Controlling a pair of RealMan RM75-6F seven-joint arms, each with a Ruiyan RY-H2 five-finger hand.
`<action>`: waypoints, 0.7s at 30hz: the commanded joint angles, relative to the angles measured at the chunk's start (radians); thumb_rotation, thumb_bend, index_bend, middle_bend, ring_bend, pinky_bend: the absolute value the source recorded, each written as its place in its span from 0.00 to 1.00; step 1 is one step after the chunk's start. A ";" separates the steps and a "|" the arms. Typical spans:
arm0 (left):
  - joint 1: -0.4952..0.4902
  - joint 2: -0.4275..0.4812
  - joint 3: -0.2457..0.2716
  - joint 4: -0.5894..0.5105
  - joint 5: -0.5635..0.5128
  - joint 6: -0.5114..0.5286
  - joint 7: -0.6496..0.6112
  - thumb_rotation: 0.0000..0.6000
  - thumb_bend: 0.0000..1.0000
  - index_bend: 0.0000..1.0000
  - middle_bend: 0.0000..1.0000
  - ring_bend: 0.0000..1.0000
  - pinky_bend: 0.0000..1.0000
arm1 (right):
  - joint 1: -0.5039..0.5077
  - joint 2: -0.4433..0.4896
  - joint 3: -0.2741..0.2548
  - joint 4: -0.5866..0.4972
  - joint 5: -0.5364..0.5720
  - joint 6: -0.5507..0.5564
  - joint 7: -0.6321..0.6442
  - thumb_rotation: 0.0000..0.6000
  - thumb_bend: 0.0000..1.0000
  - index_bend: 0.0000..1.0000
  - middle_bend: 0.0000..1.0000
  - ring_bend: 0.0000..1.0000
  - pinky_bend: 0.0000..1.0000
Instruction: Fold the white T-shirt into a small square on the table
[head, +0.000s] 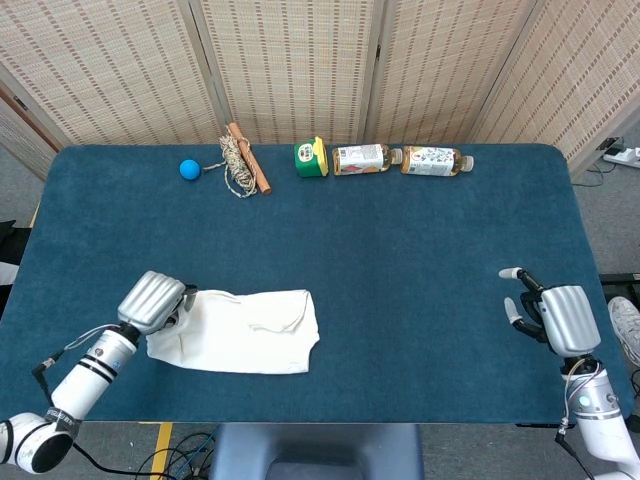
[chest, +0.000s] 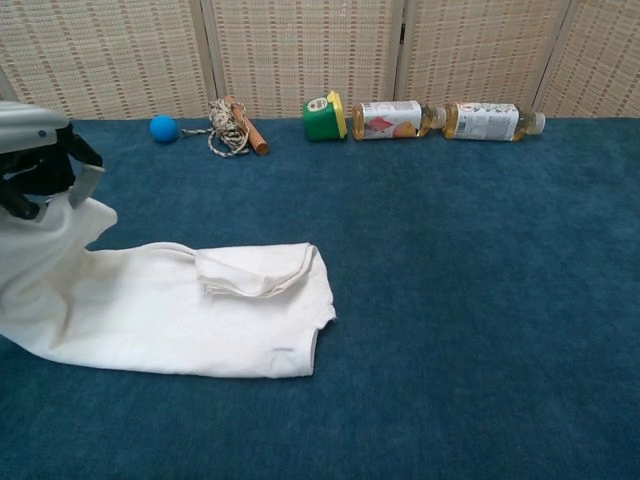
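The white T-shirt (head: 245, 331) lies as a long folded strip at the table's near left, its collar end toward the middle. My left hand (head: 152, 300) grips the shirt's left end and holds it lifted off the cloth; in the chest view the left hand (chest: 38, 158) is raised at the far left with the T-shirt (chest: 190, 310) hanging from it. My right hand (head: 560, 316) hovers near the table's right edge, fingers apart, holding nothing; the chest view does not show it.
Along the far edge of the blue table (head: 420, 260) lie a blue ball (head: 189, 169), a rope bundle on a stick (head: 243, 166), a green container (head: 311, 158) and two drink bottles (head: 362, 159) (head: 434, 160).
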 joint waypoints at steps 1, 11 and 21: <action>-0.061 -0.030 -0.041 -0.099 -0.131 -0.022 0.159 1.00 0.53 0.63 0.93 0.82 0.96 | -0.005 0.001 -0.001 0.008 0.002 0.003 0.010 1.00 0.45 0.33 0.97 1.00 1.00; -0.154 -0.177 -0.056 -0.142 -0.348 0.032 0.389 1.00 0.53 0.63 0.93 0.82 0.96 | -0.019 0.008 -0.002 0.023 0.009 0.010 0.027 1.00 0.45 0.33 0.97 1.00 1.00; -0.228 -0.287 -0.067 -0.125 -0.448 0.078 0.479 1.00 0.53 0.62 0.93 0.82 0.96 | -0.025 0.019 0.004 0.021 0.015 0.012 0.029 1.00 0.45 0.33 0.97 1.00 1.00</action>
